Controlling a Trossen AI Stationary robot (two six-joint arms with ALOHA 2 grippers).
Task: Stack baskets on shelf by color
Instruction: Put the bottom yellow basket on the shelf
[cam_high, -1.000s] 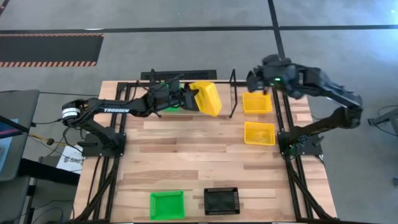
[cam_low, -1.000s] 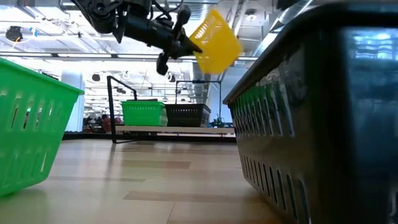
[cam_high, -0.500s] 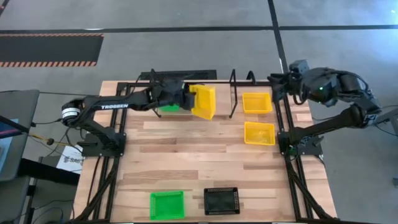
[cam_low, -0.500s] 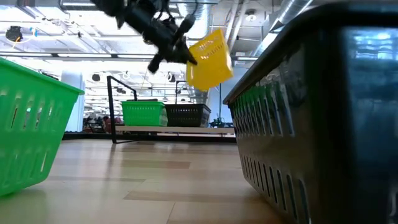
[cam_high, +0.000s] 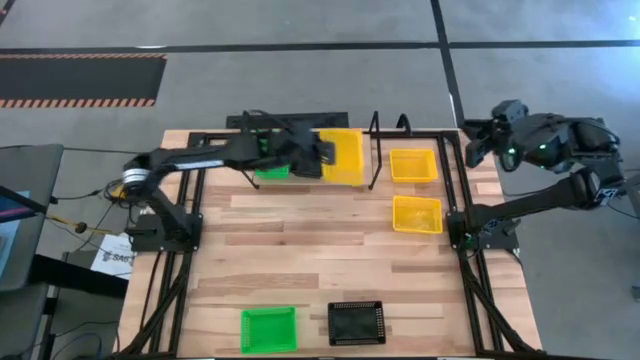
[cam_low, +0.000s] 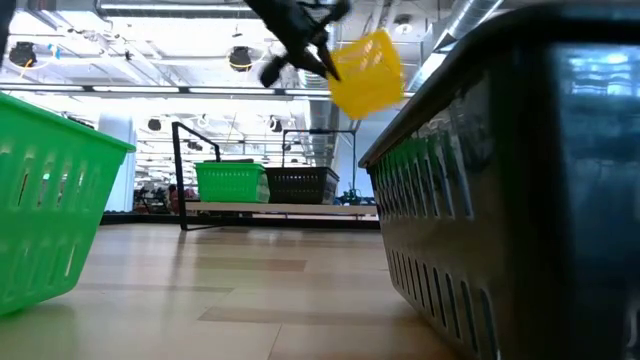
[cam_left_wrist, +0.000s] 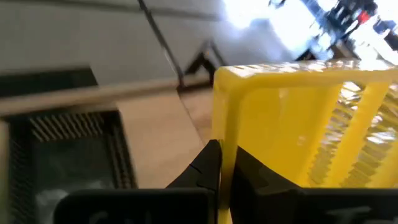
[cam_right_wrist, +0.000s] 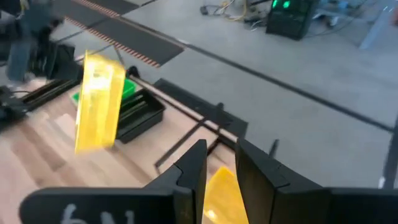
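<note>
Overhead, the left gripper (cam_high: 318, 158) clamps a yellow basket (cam_high: 345, 157) by its rim — shelf (cam_high: 375, 150) below — while the right gripper (cam_high: 478, 145), well off, hangs slightly parted and empty.

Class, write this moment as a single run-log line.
left end effector: shut on yellow basket, held above shelf | right end effector: empty, off table's right edge | stacking: unfinished
</note>
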